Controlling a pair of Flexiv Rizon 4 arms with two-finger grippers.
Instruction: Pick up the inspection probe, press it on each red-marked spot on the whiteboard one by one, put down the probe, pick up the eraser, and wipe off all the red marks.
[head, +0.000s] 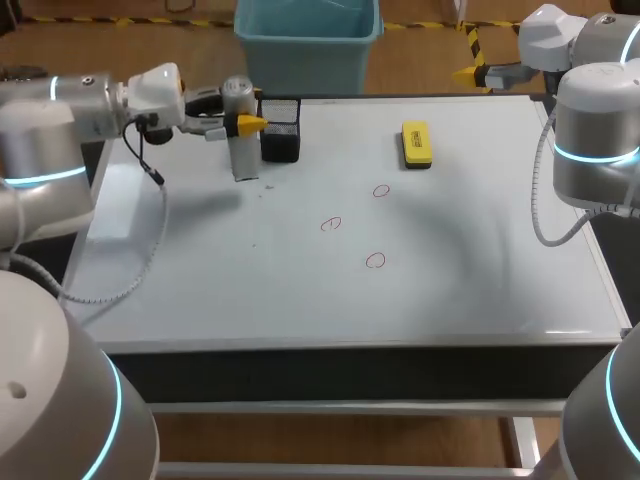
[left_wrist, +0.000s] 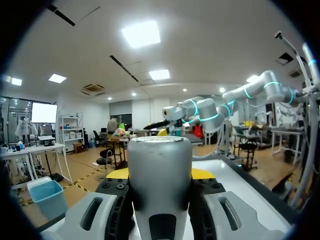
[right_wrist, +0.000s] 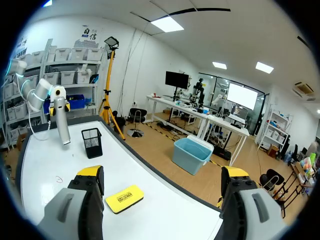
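Note:
The grey cylindrical probe (head: 241, 135) stands upright over the whiteboard's (head: 450, 280) far left part, with my left gripper (head: 247, 125) shut on its middle. In the left wrist view the probe (left_wrist: 160, 170) fills the gap between the yellow-tipped fingers (left_wrist: 118, 173). Three red circles (head: 381, 190), (head: 331, 224), (head: 375, 261) are drawn mid-board. The yellow eraser (head: 416, 144) lies at the far side. My right gripper (right_wrist: 162, 185) is open and empty, off the board's far right corner, with the eraser (right_wrist: 124, 198) ahead of it.
A black mesh holder (head: 280, 130) stands right beside the probe, on its right; it also shows in the right wrist view as the holder (right_wrist: 92, 142). My right arm (head: 595, 140) rises at the board's right edge.

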